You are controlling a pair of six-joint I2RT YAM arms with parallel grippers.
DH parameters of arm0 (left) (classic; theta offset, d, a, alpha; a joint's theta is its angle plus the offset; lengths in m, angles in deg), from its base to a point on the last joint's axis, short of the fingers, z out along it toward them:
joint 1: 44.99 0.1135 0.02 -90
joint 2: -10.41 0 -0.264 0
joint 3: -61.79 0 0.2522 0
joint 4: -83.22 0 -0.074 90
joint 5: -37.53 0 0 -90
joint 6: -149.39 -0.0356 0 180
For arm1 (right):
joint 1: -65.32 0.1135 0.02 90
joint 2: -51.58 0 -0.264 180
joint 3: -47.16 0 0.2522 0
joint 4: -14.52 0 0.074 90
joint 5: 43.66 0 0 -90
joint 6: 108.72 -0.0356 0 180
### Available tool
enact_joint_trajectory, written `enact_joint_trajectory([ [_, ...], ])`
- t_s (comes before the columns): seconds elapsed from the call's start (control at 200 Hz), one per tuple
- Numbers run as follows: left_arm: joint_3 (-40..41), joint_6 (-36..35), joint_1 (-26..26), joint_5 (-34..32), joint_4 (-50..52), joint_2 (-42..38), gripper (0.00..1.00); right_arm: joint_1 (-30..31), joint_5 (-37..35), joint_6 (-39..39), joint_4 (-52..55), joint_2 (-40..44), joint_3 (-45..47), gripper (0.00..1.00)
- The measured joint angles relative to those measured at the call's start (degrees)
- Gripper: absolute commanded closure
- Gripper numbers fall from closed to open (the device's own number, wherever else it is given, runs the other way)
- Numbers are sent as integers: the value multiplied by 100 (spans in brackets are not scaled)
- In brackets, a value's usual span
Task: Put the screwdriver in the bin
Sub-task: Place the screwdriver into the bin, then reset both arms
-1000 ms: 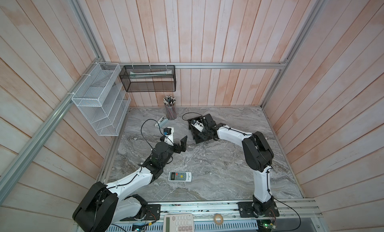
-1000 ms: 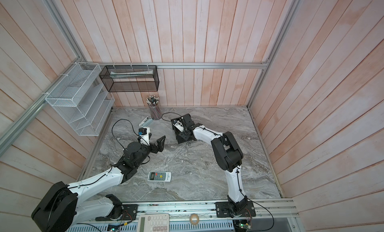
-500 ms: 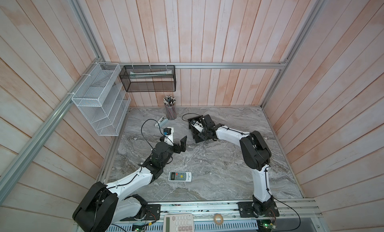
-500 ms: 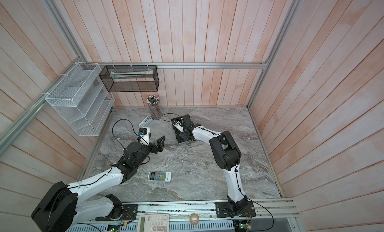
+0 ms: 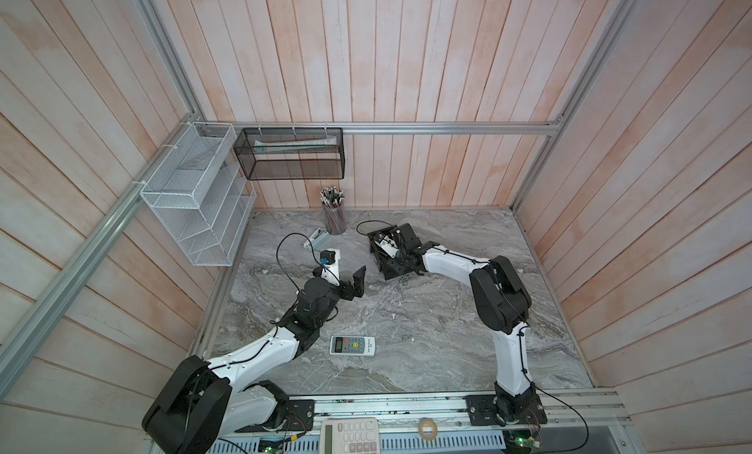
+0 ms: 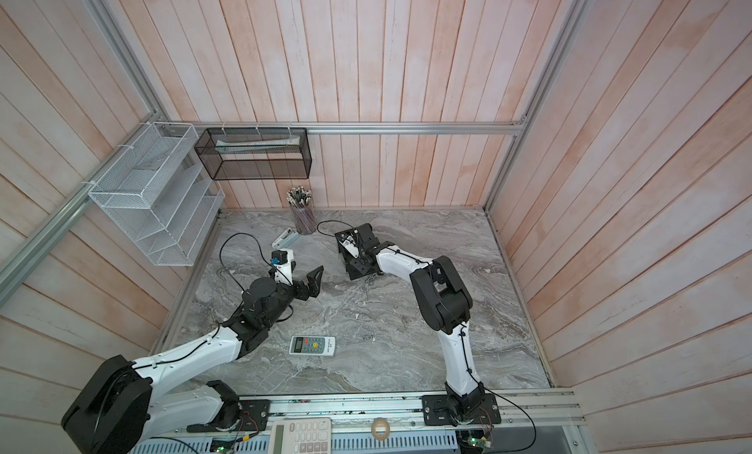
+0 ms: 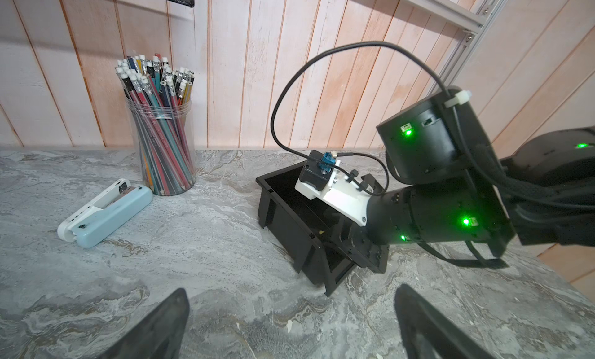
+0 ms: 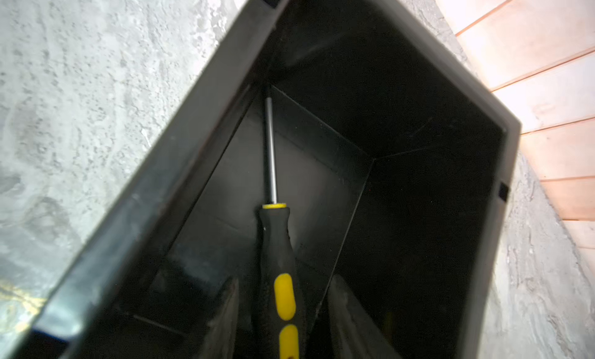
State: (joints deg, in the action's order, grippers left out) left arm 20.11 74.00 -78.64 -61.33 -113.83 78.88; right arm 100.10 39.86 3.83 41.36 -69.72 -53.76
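The screwdriver (image 8: 277, 244), black handle with yellow inserts and a thin silver shaft, lies inside the bin (image 8: 161, 167), its tip in a floor corner. My right gripper (image 8: 283, 278) reaches down into the bin and is open, with a gap between each finger and the handle. In both top views the black bin (image 5: 392, 271) (image 6: 358, 269) sits at the back middle of the table, the right wrist covering most of it. My left gripper (image 7: 291, 294) (image 5: 346, 275) hovers open and empty over the marble, a short way left of the bin (image 7: 289, 232).
A clear cup of pencils (image 5: 334, 218) and a pale blue stapler (image 5: 317, 239) stand near the back wall. A white remote (image 5: 352, 345) lies in front of the left arm. A white wire rack (image 5: 195, 212) and a black mesh basket (image 5: 291, 153) hang on the walls.
The right arm has shifted slightly over the bin and its jaws have widened off the screwdriver. The left arm has not moved.
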Motion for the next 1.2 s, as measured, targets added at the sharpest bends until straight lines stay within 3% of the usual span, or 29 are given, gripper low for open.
enact_joint_trajectory([
  [0.15,0,0,9,-22,2,-85,0,0,83,-170,-50,151,11,46],
  [0.16,0,-2,11,-22,2,-94,0,0,87,-195,-63,181,17,40],
  [0.215,0,-2,20,-39,4,-129,0,0,136,-267,-170,369,79,33],
  [0.27,0,-2,28,-44,4,-157,0,-4,175,-417,-332,664,232,30],
  [0.46,0,-4,33,-59,13,-212,0,-52,271,-861,-1064,1904,951,5],
  [0.55,0,-4,33,-39,17,-219,0,-131,273,-1154,-1534,2544,1530,1],
  [0.755,-50,15,31,90,24,-192,0,-433,20,-1976,-2608,4197,3425,2],
  [1.02,-1027,-11,-402,-114,527,197,0,-905,-1578,-2863,-3526,5853,5115,2],
  [1.2,-1169,-157,-363,-1104,647,105,0,-1687,-3200,-3528,-3768,6166,5851,2],
])
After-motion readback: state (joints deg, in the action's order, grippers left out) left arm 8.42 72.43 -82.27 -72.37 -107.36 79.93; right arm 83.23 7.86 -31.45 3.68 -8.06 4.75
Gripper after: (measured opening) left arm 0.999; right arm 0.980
